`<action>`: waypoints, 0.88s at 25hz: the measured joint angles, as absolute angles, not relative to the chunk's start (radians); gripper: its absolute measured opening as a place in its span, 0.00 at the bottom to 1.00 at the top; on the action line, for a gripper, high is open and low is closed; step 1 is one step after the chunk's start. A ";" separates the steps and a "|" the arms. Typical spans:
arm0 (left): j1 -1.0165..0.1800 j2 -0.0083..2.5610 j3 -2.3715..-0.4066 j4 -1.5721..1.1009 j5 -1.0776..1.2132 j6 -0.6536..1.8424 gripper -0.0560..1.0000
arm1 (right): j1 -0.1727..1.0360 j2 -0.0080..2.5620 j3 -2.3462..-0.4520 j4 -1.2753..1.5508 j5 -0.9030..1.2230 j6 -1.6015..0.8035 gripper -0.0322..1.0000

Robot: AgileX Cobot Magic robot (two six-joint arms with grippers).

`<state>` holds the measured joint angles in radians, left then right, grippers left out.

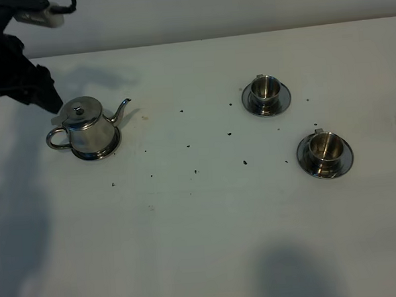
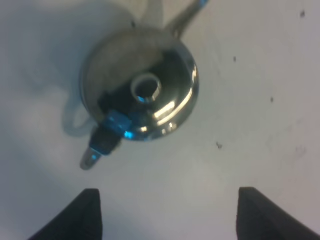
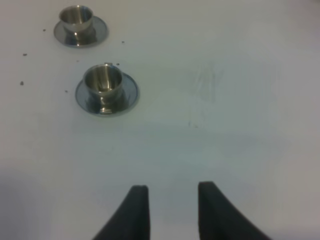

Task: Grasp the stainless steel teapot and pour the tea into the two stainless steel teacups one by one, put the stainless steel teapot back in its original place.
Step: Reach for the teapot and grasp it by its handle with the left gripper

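The stainless steel teapot (image 1: 88, 127) stands upright on its round steel coaster (image 1: 99, 154) at the left of the table. Its spout points right and its loop handle points left. In the left wrist view the teapot (image 2: 140, 85) shows from above. My left gripper (image 2: 167, 215) is open and empty, above and just left of the teapot (image 1: 47, 100), not touching it. The two stainless steel teacups (image 1: 267, 86) (image 1: 324, 146) sit on their saucers at the right. They also show in the right wrist view (image 3: 76, 17) (image 3: 102, 80). My right gripper (image 3: 172, 202) is mostly shut and empty, well short of them. No tea shows.
Small dark specks (image 1: 244, 162) are scattered over the white table (image 1: 204, 242) between the teapot and the cups. The table's far edge (image 1: 244, 31) meets a pale wall. The right arm is outside the exterior view; only its shadow shows at the bottom edge.
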<state>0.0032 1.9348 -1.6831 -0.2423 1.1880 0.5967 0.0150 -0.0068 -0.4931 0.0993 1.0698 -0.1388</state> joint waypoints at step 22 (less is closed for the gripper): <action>-0.104 1.933 -1.581 -0.021 1.188 0.598 0.62 | 0.015 -0.007 -0.493 0.100 1.070 -0.139 0.26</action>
